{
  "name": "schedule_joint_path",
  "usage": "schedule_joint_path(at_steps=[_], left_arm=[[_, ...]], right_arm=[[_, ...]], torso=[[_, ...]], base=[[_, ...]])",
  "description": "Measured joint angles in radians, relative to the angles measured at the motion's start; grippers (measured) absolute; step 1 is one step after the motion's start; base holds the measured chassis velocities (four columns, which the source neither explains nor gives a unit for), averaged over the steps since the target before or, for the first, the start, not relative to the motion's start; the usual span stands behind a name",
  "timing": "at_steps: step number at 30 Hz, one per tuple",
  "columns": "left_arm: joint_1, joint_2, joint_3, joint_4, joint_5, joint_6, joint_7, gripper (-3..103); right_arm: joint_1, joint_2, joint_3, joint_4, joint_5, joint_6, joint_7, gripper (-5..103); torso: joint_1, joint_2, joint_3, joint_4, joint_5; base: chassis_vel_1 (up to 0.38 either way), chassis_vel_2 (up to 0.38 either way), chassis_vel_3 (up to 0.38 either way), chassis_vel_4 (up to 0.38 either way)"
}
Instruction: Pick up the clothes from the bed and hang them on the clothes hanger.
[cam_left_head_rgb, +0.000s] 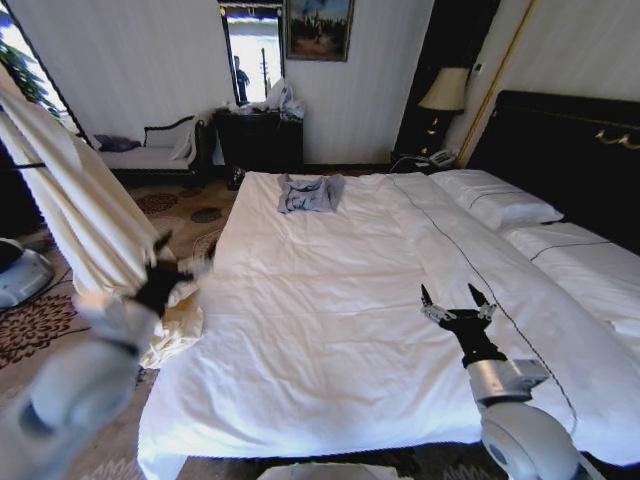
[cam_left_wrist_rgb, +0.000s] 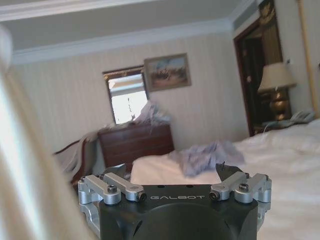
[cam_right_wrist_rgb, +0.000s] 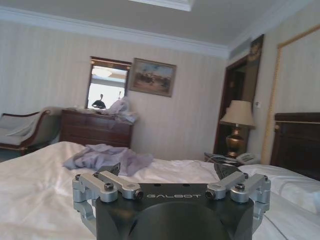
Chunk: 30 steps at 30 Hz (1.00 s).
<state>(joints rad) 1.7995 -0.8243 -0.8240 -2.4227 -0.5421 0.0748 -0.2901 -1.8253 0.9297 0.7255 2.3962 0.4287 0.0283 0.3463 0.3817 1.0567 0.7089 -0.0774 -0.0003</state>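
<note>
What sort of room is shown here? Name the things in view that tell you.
Most likely a hotel bedroom: a large bed with white pillows, a bedside lamp beside a telephone, and a dark dresser.

Left gripper (cam_left_head_rgb: 160, 280) motion-blurred; clothes (cam_left_head_rgb: 70, 200) wholly in view.

I am looking into a bedroom, hotel-like in its furnishing. A large double bed with white duvet and white pillows (cam_left_head_rgb: 330, 300) stands against a dark wooden headboard (cam_left_head_rgb: 560, 150). Beside it a brass table lamp with cream shade (cam_left_head_rgb: 445, 95) and a pale desk telephone (cam_left_head_rgb: 438, 158) sit on a nightstand. A dark wooden dresser (cam_left_head_rgb: 258, 140) stands at the striped far wall beneath a framed landscape painting (cam_left_head_rgb: 319, 28) and a mirror (cam_left_head_rgb: 254, 55). A dark-framed upholstered bench (cam_left_head_rgb: 155, 150) and floral patterned carpet (cam_left_head_rgb: 40, 325) complete the room.
</note>
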Motion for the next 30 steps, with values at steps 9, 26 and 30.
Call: schedule_joint_path(at_steps=[9, 26, 30], left_arm=[[0.203, -0.294, 0.007, 0.007, 0.248, -0.221, 0.15, 100], [0.219, -0.4, 0.009, 0.027, 0.286, -0.274, 0.159, 100], [0.218, -0.397, 0.009, 0.027, 0.283, -0.272, 0.158, 100]], right_arm=[[-0.001, 0.028, -0.047, -0.015, -0.04, 0.017, -0.04, 100], [0.011, 0.051, -0.092, -0.046, -0.102, 0.037, -0.063, 100], [0.011, 0.051, -0.092, -0.046, -0.102, 0.037, -0.063, 100]], torso=[[0.0, 0.0, 0.0, -0.0005, 0.0006], [0.0, 0.0, 0.0, -0.0004, 0.0003], [0.0, 0.0, 0.0, -0.0003, 0.0003]], base=[[0.0, 0.0, 0.0, 0.0], [0.0, 0.0, 0.0, 0.0], [0.0, 0.0, 0.0, 0.0]])
